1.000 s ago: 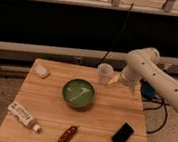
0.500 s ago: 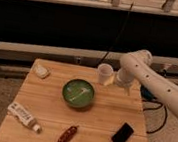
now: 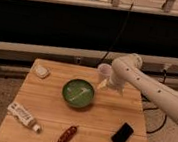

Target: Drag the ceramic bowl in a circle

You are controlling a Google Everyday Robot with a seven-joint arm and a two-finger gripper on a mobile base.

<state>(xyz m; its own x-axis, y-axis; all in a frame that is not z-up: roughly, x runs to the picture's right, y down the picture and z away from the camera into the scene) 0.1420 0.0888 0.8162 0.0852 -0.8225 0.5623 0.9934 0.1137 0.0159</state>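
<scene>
Item: robot arm (image 3: 153,90) over wooden table (image 3: 101,125), ceramic bowl (image 3: 79,93) at the table's middle.
Arm enters from the right, elbow bent high, forearm angled down; gripper (image 3: 104,84) spread, holding nothing, just right of the bowl's rim, near white cup (image 3: 103,70).

no text legible anywhere; markings on white tube (image 3: 22,115) too blurred to read.

The bowl (image 3: 67,93) sits mid-bench (image 3: 105,119). The cup (image 3: 103,71) is behind it to the right, with the pincer (image 3: 104,84) between cup and bowl rim. Phone (image 3: 122,134) front right, tube (image 3: 23,116) front left, pod (image 3: 67,135) before the bowl, block (image 3: 41,71) back left.
</scene>
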